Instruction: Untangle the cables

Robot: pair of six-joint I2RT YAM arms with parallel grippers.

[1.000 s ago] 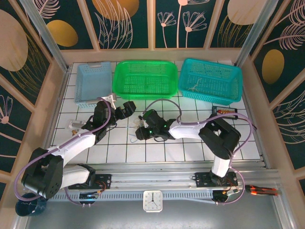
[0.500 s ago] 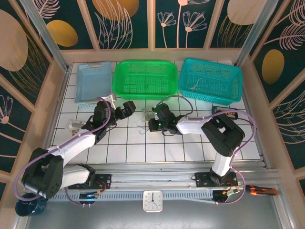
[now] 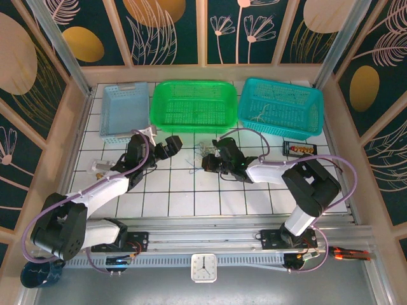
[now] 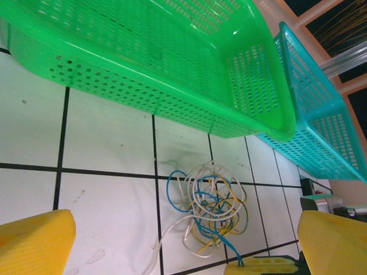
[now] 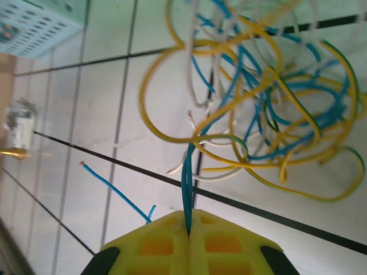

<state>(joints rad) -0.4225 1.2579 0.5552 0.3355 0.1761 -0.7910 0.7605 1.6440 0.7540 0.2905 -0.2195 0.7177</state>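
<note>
Tiles (image 5: 114, 114); right tool (image 5: 188, 229) hides cable (image 5: 186, 177) end.

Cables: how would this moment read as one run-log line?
right tool: shut on blue wire of cables | left tool: open, apart from cables | cables: tangled, near green basket

Both arms are built alike: the left arm (image 3: 102, 189) and right arm (image 3: 264, 173) have glossy white link shells, bulky black joint housings and black base plates (image 3: 130, 241). A thin lilac hose (image 3: 350, 175) loops along each. The left tool (image 3: 166, 145) and right tool (image 3: 206, 162) are black, with yellow plastic fingers (image 4: 34, 240) moulded in a fine grid, with square recesses on the right tool's.
</note>
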